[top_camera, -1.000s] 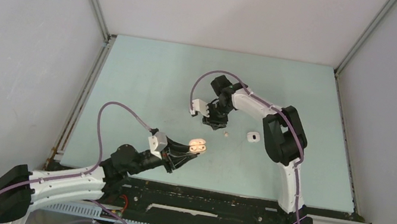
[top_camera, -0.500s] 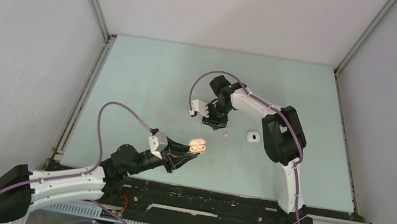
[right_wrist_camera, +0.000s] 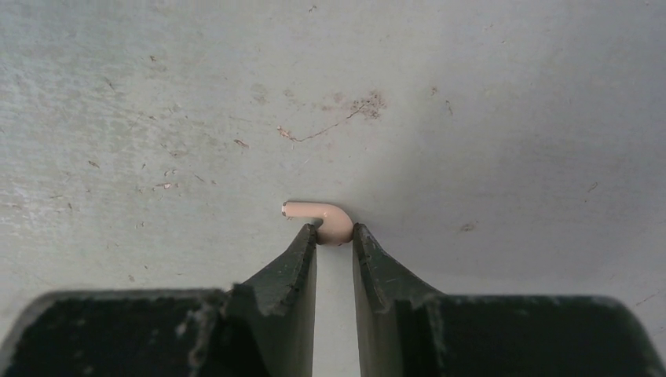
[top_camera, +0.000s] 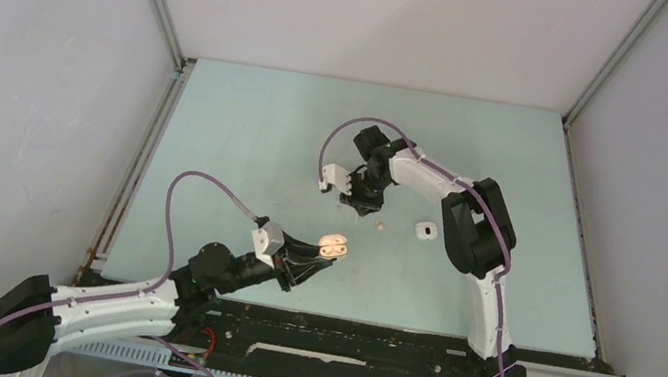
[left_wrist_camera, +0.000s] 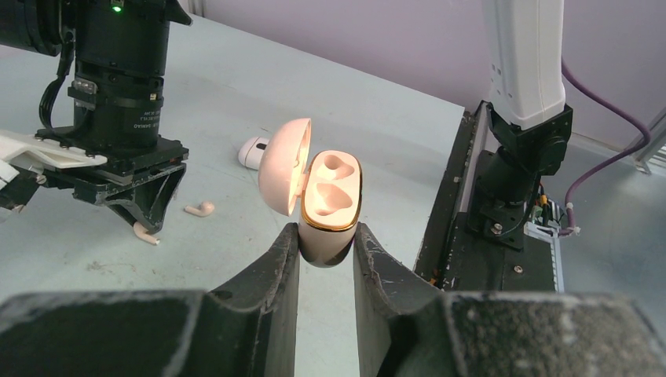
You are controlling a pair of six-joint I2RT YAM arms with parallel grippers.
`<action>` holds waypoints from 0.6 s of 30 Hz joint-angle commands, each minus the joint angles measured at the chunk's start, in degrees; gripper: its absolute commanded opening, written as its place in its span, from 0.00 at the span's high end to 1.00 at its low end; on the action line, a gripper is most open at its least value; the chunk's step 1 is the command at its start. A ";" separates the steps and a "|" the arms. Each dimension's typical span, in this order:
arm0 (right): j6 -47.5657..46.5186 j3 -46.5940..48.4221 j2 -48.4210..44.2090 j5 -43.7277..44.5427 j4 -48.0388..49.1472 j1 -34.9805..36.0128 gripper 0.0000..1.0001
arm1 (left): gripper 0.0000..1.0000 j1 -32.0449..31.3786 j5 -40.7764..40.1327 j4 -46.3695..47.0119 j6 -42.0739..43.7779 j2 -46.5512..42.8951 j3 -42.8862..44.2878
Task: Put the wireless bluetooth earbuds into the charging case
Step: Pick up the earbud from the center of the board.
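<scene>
My left gripper (left_wrist_camera: 326, 236) is shut on the base of an open tan charging case (left_wrist_camera: 330, 206) and holds it upright above the table, lid (left_wrist_camera: 284, 165) swung left and both sockets empty; it also shows in the top view (top_camera: 333, 245). My right gripper (right_wrist_camera: 335, 232) points down and is shut on the head of a tan earbud (right_wrist_camera: 323, 217), at or just above the table, with the stem sticking out left. It shows in the left wrist view (left_wrist_camera: 146, 233) too. A second tan earbud (left_wrist_camera: 199, 209) lies on the table beside it (top_camera: 382, 225). No white earbuds show.
A small closed white case (top_camera: 424, 229) sits on the pale green table (top_camera: 247, 134) right of the loose earbud, and shows in the left wrist view (left_wrist_camera: 253, 151). The right arm's base (left_wrist_camera: 518, 157) and the black front rail (top_camera: 337, 336) are near the left gripper.
The right gripper has closed on the tan earbud. The left arm and case have not moved.
</scene>
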 commanded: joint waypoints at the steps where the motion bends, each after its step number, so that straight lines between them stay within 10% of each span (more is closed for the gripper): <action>1: 3.47 -2.33 -4.49 -2.18 2.23 0.09 0.91 | 1.00 -0.36 -0.37 3.30 0.70 0.22 0.34; 18: 12.34 -14.67 -30.56 8.36 11.26 -0.12 0.92 | 1.00 -0.36 -4.83 7.77 0.08 8.19 0.71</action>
